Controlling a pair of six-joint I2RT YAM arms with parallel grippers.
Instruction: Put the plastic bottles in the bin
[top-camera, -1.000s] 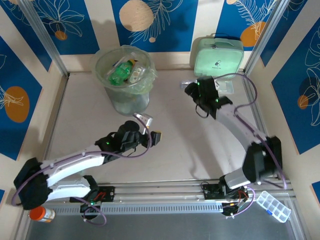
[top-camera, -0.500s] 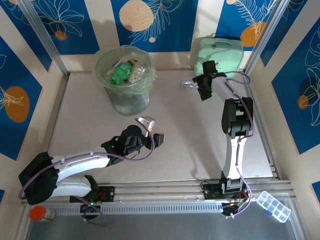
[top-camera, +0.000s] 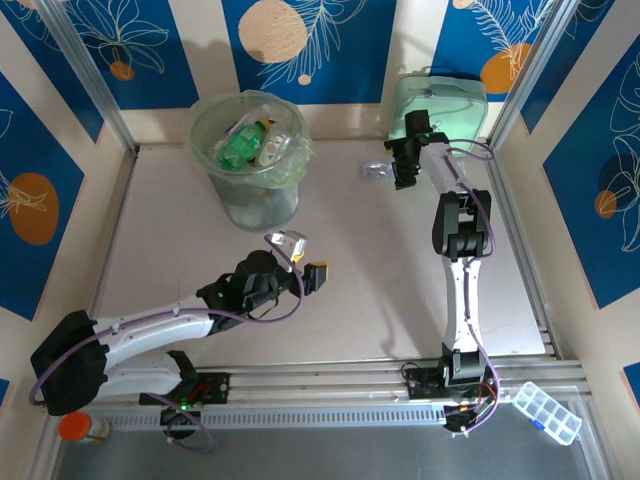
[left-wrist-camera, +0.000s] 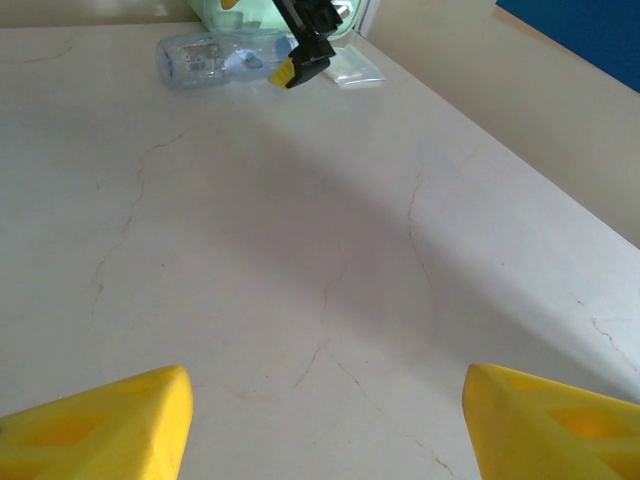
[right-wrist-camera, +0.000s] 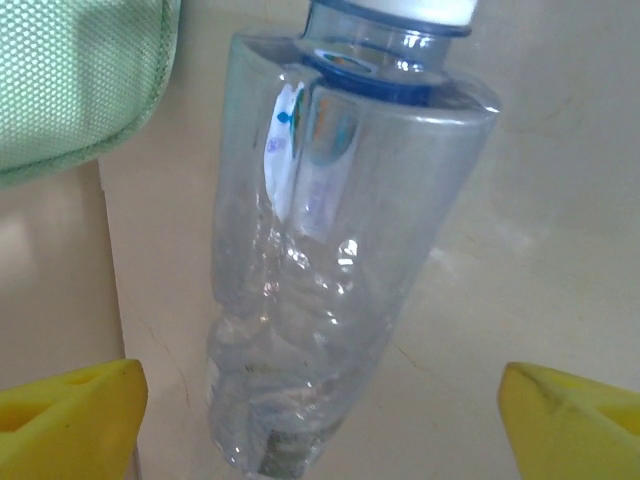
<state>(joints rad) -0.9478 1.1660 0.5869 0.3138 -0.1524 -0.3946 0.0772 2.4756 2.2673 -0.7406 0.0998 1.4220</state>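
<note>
- The table (top-camera: 180, 230) has a smooth, cream, stone-like top crossed by fine hairline veins.
- The round translucent bin (top-camera: 285, 195), lined with a pale green see-through plastic bag, stands at 11 o'clock on the table.
- The bin holds a green plastic bottle with a yellow cap (top-camera: 240, 148). Clear, crinkled bottles (top-camera: 272, 150) lie beside it.
- One clear plastic bottle with a blue neck ring (right-wrist-camera: 330, 260) lies on its side on the table at 1 o'clock, well apart from the bin. Its thin wall is dented and rippled, and a blue-and-white label shows through it.
- The right gripper (top-camera: 399, 175) hangs over this bottle with its jaws spread wide. The right wrist view shows one yellow wedge-shaped fingertip (right-wrist-camera: 70, 415) on each side of the bottle, each with a gap to it. The gripper is released and grasps nothing.
- A mint-green zipped fabric case with rounded corners (top-camera: 435, 105) sits just beyond the bottle, at the 1 o'clock corner. Its mesh texture shows in the right wrist view.
- A small flat clear plastic packet (left-wrist-camera: 350, 68) lies near the bottle.
- The left gripper (top-camera: 303, 257) is near the table centre, at 5 o'clock from the bin. Its yellow fingertips stand apart with bare table between them, so it is released and empty.
- An orange-capped jar (top-camera: 82, 428) stands off the table at 7 o'clock.
- A clear compartment box (top-camera: 547, 412) lies off the table at 5 o'clock.
</note>
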